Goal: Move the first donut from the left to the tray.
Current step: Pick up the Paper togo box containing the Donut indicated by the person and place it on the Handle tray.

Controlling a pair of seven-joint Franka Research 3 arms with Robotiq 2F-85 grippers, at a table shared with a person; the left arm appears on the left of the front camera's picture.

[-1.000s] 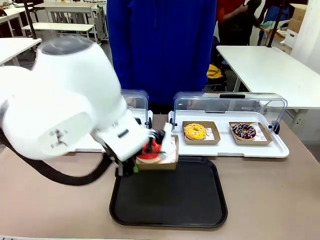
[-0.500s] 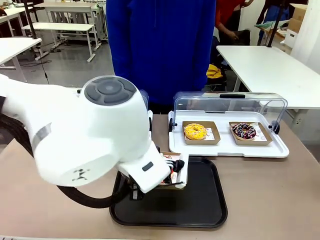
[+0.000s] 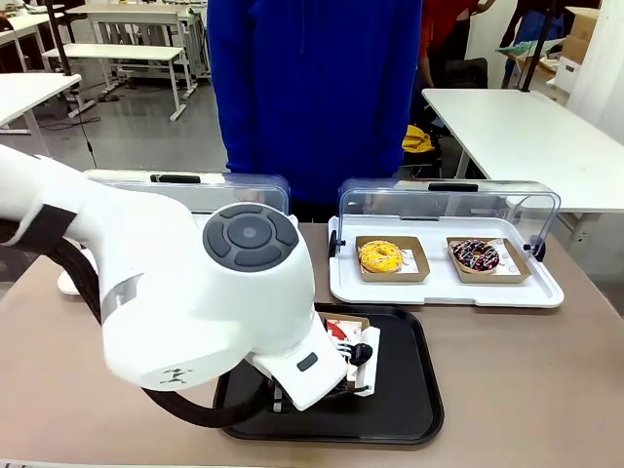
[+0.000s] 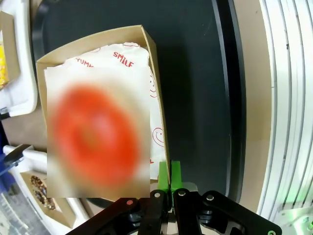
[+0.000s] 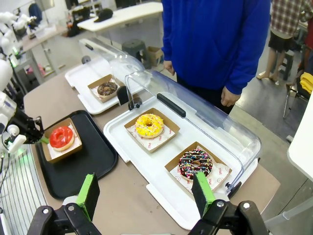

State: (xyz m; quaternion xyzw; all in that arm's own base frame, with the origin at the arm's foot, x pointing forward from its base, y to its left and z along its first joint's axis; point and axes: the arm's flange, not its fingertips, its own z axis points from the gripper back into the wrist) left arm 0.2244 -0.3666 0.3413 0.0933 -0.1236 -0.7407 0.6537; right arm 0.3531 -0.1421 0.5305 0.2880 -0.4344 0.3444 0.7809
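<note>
The first donut from the left, red-iced, lies in its brown cardboard holder on or just above the middle of the black tray. My left gripper is shut on the holder's side wall. In the left wrist view the donut is a blurred red ring over the tray. From the front, the big white left arm hides most of it, with the holder and left gripper over the tray. My right gripper hangs open above the table, holding nothing.
A white tray with its clear lid raised holds a yellow donut and a chocolate sprinkled donut. A second lidded white tray holds a brown donut. A person in blue stands at the far edge.
My left arm has carried the holder with the red donut from the tray's far left edge down and toward the tray's middle. The grip stays shut.
</note>
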